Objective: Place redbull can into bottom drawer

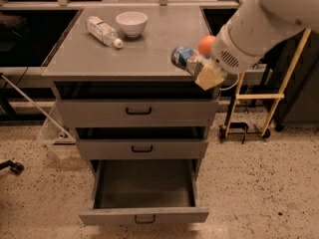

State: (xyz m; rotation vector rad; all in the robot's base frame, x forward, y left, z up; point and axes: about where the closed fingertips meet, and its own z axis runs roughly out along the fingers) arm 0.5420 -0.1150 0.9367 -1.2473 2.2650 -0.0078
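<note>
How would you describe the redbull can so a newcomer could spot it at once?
Find the grey cabinet, then the front right corner of its top, where the robot's white arm reaches in. There the gripper holds the redbull can, beside an orange ball. It is slim, silver and blue, unlike the larger clear bottle at the back left.
</note>
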